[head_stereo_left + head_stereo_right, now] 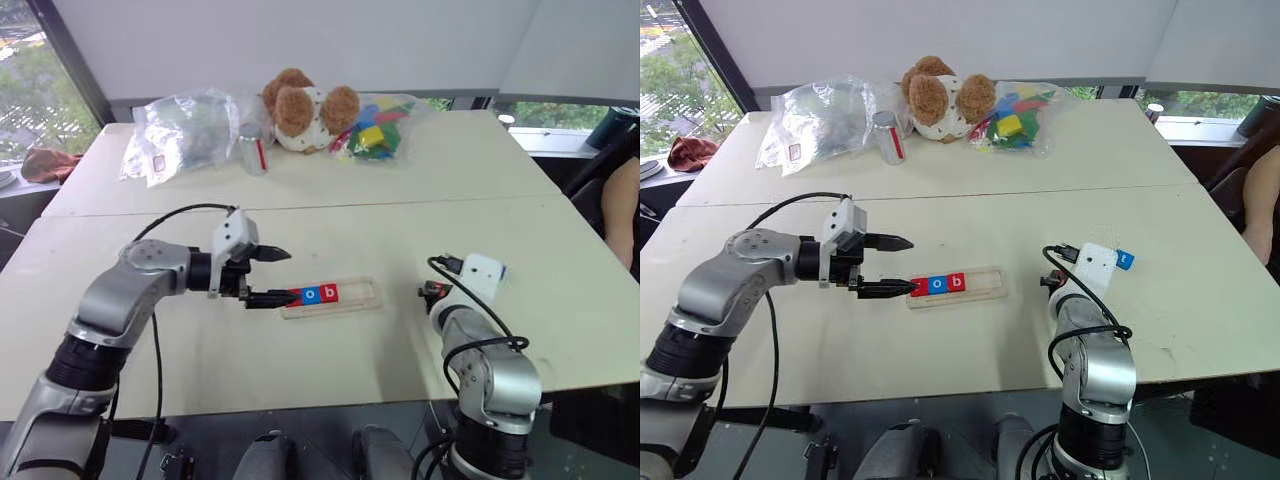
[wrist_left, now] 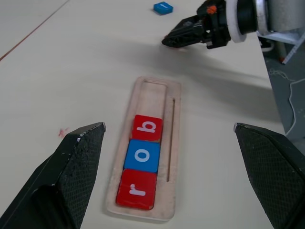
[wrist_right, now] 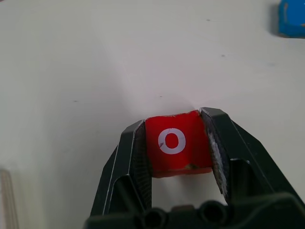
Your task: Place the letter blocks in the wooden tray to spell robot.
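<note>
five letter blocks showed on the table. three sat in the wooden tray (image 1: 362, 296), packed against its nine o'clock end in the head view: a red r (image 2: 137, 189), a blue o (image 2: 142, 155) and a red b (image 2: 147, 128), edge to edge, with the tray's three o'clock end bare. a fourth, the red o block (image 3: 177, 143), was pinched between the black fingers (image 3: 127, 157) of the right gripper (image 3: 176, 143), the jaws closed narrow on its two sides, its white letter facing the wrist camera. that gripper (image 1: 432, 291) sat at three o'clock from the tray, near it but not touching. the fifth, a blue block (image 1: 1125, 259), lay flat on the table just past the right wrist, further toward three o'clock; its letter was too small to read.

the left gripper (image 1: 268, 277) stood wide apart, holding nothing. in the head view its lower fingertip (image 1: 902, 288) sat right at the tray's nine o'clock end beside the r; whether it touched the wood could not be told. in the left wrist view its two fingers flanked the tray, one on each side.

at twelve o'clock, along the far edge of the table, lay one teddy bear (image 1: 303, 108), one bag of coloured toy blocks (image 1: 378, 128), one crumpled clear plastic bag (image 1: 180, 130) and one small can (image 1: 253, 148).
</note>
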Available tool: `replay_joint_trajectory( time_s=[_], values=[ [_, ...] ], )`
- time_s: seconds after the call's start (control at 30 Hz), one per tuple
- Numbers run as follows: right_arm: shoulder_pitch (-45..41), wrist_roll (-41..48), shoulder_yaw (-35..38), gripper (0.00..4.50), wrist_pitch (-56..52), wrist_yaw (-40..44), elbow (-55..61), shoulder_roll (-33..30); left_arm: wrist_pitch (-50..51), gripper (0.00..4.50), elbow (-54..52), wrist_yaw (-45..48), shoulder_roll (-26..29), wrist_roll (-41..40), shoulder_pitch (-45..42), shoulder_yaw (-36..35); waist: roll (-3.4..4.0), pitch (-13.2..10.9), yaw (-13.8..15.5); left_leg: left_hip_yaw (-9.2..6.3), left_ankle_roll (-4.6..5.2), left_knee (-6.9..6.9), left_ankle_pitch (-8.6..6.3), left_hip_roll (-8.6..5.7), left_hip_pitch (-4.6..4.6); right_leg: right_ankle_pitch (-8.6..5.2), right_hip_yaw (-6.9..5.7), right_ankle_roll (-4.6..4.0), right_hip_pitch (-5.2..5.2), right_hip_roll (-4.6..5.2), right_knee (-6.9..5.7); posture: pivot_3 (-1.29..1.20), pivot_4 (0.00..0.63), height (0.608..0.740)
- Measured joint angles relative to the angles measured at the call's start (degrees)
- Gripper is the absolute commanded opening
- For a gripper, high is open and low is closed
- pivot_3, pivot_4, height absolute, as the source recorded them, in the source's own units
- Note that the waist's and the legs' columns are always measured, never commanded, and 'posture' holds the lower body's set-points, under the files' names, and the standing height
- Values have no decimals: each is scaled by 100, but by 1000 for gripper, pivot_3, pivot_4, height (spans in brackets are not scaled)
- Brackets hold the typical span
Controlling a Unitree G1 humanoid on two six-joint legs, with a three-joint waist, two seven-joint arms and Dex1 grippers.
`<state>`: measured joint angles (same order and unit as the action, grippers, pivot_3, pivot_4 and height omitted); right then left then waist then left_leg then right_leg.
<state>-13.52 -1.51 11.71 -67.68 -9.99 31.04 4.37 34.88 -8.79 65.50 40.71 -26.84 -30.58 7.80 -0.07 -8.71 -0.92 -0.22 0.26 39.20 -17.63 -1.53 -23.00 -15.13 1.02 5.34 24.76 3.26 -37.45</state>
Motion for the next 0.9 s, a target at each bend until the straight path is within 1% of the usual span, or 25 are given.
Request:
replay_joint_trajectory(
  time_s=[0.03,0.1,0.13,0.17,0.2,0.27,0.3,0.37,0.4,0.5,0.53,0.57,0.6,0.67,0.7,0.77,0.83,0.9],
  values=[
    [-13,-3,7,2292,-20,-34,-33,7,-13,4500,43,22,-21,12,-10,5,0,0,0,0,-1,-1,0,1,1,0,0,0,0,-1,-1,0,150,740],
    [-28,-20,11,3131,-31,-94,-86,12,-21,4500,121,41,-36,21,-56,25,0,0,-7,-2,-2,-1,1,3,2,0,1,0,0,-4,-2,0,150,740],
    [-44,-32,11,3754,-47,-107,-91,18,-27,4500,143,49,-38,25,-83,27,-1,0,-10,-1,-2,-1,1,4,4,0,1,0,-2,-4,-2,0,150,740],
    [-52,-37,12,4234,-60,-109,-90,17,-33,4500,152,55,-43,27,-103,29,-1,0,-23,0,-2,-1,1,4,8,0,3,0,-4,-4,-2,0,150,740],
    [-53,-40,18,4410,-70,-102,-86,8,-39,4500,152,62,-44,27,-113,29,-1,0,-36,1,-1,-2,1,5,14,0,4,0,-8,-4,-2,0,150,740],
    [-66,-21,33,4410,-119,-10,-80,-95,-40,4500,152,77,-42,27,-112,29,-1,0,-40,1,-1,-6,0,7,23,0,5,-1,-14,-5,-1,0,150,740],
    [-80,34,8,4410,-156,155,-81,-275,-40,4500,152,92,-37,25,-112,28,1,-1,-33,1,0,-6,0,7,25,-1,5,-1,-17,-6,0,0,150,740],
    [-178,196,-58,4410,-86,596,-82,-878,-40,4500,155,144,39,23,-104,20,2,-2,-28,5,2,-5,-1,5,25,-1,4,-1,-20,-6,5,0,150,740],
    [-281,331,-21,4410,84,955,-110,-1216,-39,4500,155,202,111,16,-98,9,2,-2,-23,5,3,-4,-2,5,25,0,2,-1,-23,-7,10,0,150,740],
    [-500,913,-31,4410,1066,2544,-500,-2564,-44,4500,107,442,370,9,-44,-3,1,-2,-9,5,14,-7,-8,6,39,-1,-3,0,-43,-9,23,0,150,740],
    [-453,1092,-136,4410,1832,3504,-852,-3334,-71,4500,-14,583,531,14,47,5,2,-4,0,6,22,-8,-13,6,44,-2,-5,2,-52,-9,32,0,150,740],
    [-374,1196,-138,4410,2363,4175,-1122,-3820,-94,4500,-84,697,656,22,144,8,1,-4,9,5,29,-16,-17,8,53,-5,-6,6,-67,-10,39,0,150,740],
    [-305,1311,-149,4410,2914,4866,-1478,-4175,-129,4500,-124,784,726,29,212,19,-2,-4,10,3,36,-14,-22,12,60,-6,-7,7,-76,-12,41,0,150,740],
    [-246,1528,-275,4410,3590,5922,-2086,-4603,-144,4500,-294,873,793,6,311,20,-4,-6,7,7,36,-14,-22,12,58,-7,-4,7,-76,-10,46,0,150,740],
    [-237,1613,-390,4410,4009,6586,-2567,-4912,-142,4500,-445,933,859,-20,377,16,-3,-8,8,11,36,-12,-22,12,58,-7,1,8,-76,-6,46,0,150,740],
    [-291,1623,-517,4410,4651,7390,-3279,-5294,-120,4500,-624,966,993,-87,481,-37,-4,-8,8,14,37,-5,-22,12,58,-7,4,8,-78,3,45,0,150,740],
    [-463,1549,-679,4410,5205,7927,-3898,-5527,-26,4500,-732,953,1077,-150,549,-112,-4,-8,6,14,36,-3,-22,12,63,-6,5,7,-82,6,42,0,150,740],
    [-687,1444,-856,4410,5667,8313,-4422,-5603,6,4500,-791,907,1099,-217,571,-225,-5,-8,-7,15,36,-2,-22,14,67,-6,5,7,-82,6,38,0,150,740]
  ],
)
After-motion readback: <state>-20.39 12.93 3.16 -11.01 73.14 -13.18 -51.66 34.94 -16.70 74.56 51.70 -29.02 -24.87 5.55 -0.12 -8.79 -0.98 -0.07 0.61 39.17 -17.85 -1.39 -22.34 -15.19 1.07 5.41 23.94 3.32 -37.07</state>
